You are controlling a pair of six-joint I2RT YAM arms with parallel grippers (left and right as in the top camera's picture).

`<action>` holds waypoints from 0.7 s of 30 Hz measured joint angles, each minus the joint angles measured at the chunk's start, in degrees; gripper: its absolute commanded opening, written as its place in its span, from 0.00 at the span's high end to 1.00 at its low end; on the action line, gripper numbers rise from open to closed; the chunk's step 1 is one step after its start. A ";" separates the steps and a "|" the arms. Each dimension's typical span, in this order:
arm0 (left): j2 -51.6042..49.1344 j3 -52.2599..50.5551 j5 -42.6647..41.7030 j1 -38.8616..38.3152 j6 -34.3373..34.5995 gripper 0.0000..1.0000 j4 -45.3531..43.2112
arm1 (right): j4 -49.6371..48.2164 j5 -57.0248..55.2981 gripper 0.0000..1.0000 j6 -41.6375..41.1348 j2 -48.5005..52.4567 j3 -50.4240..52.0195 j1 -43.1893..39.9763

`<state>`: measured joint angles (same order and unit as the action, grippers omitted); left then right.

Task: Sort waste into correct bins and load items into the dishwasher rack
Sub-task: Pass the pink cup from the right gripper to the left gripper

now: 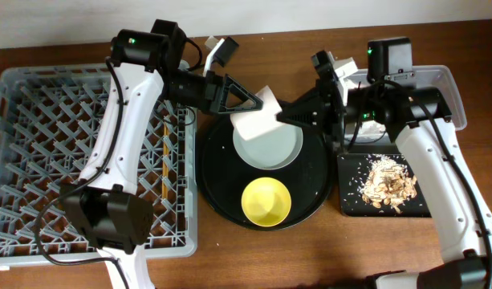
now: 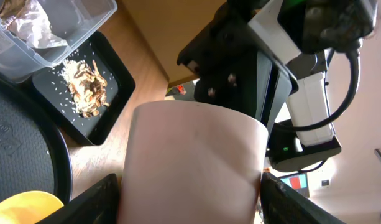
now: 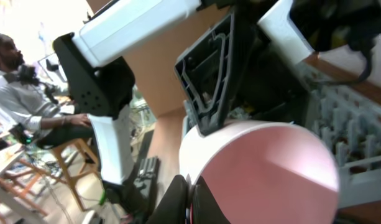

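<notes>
Brown wood of the table [image 1: 310,257] fills the overhead view, with the grey rack [image 1: 6,120] on the left of the frame and the round tray [image 1: 217,193] in the middle. On that tray lie the plate [image 1: 266,148] and, below it in the frame, the bowl [image 1: 266,201].

Above the plate, in the air at centre frame, we see the pink cup [image 1: 258,115] between the two arms. The right fingers [image 1: 302,111] are closed and, as we read the right wrist view, pinch the cup at its rim; nothing else carries it. The left fingers [image 2: 100,202] stand wide, one on each side of the cup's wall and close against it. We cannot tell whether they press on it.

We take this for a handover. The rack sits far to the left, on the left arm's side, so the cup passes across. A pinch at the rim leaves the body free for the other arm.

At right, the scraps [image 1: 390,185] lie in the black tray [image 1: 350,164], and the napkin [image 2: 28,25] is in the tub [image 1: 458,96], so the waste looks sorted. A thin wooden stick, perhaps the chopsticks [image 1: 164,160], lies in the rack.
</notes>
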<state>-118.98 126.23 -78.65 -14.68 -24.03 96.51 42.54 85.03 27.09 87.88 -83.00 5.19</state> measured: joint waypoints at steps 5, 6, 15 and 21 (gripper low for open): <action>0.00 -0.02 2.21 -0.76 -0.02 0.03 0.15 | -10.95 -4.55 0.96 -11.04 0.07 -0.02 -0.17; 0.00 0.00 2.60 -0.87 -0.02 0.03 0.15 | -12.68 -5.16 0.96 -13.09 0.09 -0.02 -0.17; 0.00 -0.02 7.61 -0.87 -0.02 0.16 0.09 | -11.17 -8.57 0.96 -22.88 0.15 -0.02 -0.15; 0.00 0.00 10.16 1.31 -0.02 0.16 -0.31 | -7.82 -9.14 0.96 -24.04 0.22 -0.02 0.44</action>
<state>-118.98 126.23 -68.49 -13.37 -24.05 96.20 34.72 75.90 3.05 88.09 -83.02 5.63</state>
